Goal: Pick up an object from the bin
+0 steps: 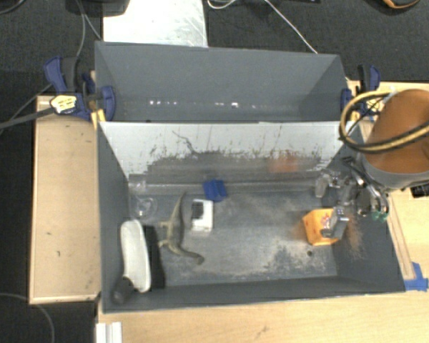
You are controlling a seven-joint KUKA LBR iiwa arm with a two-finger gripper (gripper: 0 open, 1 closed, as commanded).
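Orange blocky thing by the right wall of the bin, right beneath the gripper, mostly left of the jaws. Jaws apart or clamped: cannot tell.

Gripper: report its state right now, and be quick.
Gripper: low at the orange block on the right side of the bin; whether it is open, closed or holding the block cannot be told.

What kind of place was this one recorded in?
Probably a robotics lab's bin-picking station: a grey metal bin holding a few loose things, a robot arm with its claw at an orange block, and cables trailing behind.
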